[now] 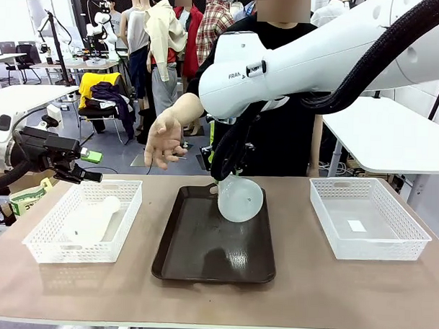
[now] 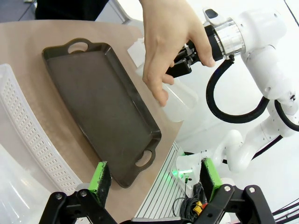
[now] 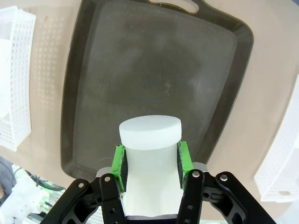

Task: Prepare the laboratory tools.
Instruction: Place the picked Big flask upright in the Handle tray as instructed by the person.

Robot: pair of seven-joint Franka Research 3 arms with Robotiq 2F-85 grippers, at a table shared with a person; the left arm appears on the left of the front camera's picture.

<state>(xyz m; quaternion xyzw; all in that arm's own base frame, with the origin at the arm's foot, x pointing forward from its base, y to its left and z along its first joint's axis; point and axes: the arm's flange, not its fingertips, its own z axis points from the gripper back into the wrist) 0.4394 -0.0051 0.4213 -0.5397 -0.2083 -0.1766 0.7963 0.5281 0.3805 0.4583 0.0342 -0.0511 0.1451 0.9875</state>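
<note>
Above the table (image 1: 309, 283) and its dark tray (image 1: 202, 258), the right claw (image 3: 150, 159) clamps a flask (image 1: 240, 200).

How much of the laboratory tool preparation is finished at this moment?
Done: no flask stands on the dark tray yet. In hand: the right pincer is shut on one flask, tilted over the tray. Left: the second flask lies in the left basket; the left pincer is open near that basket.
</note>
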